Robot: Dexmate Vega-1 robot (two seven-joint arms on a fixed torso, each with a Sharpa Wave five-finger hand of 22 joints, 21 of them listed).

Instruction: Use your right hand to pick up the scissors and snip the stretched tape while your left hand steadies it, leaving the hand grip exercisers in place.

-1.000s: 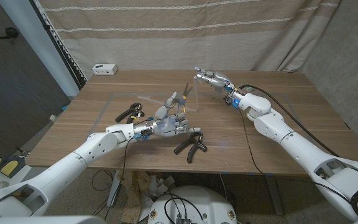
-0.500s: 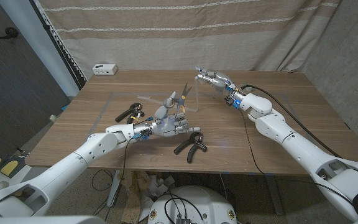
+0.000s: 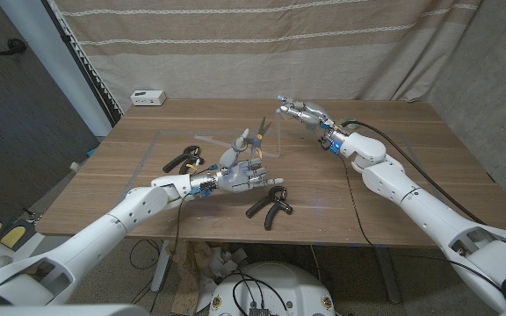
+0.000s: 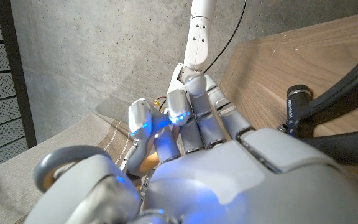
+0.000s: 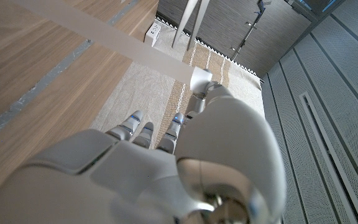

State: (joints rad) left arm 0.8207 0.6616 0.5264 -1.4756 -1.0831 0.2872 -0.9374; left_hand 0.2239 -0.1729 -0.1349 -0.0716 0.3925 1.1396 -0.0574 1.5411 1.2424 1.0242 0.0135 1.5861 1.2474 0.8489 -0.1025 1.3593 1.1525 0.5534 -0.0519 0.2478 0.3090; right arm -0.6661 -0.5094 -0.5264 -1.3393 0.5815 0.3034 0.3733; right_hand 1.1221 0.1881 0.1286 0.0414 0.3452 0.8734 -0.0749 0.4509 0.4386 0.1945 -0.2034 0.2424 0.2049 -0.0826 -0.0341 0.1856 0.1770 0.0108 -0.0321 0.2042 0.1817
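The scissors stand blades-up in the left hand, fingers clamped on their handles, near mid-tabletop. The tape stretches up-right to the right hand, pinching its far end. One grip exerciser lies just nearer, another to the left.

wooden table bears two grip exercisers, white box.

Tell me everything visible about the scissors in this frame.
The scissors have grey and orange handles and pale metal blades. The left hand grips them by the handles and holds them above the wooden table, blades pointing up and away from the robot, toward the clear tape that the right hand holds. Whether the blades touch the tape cannot be told.
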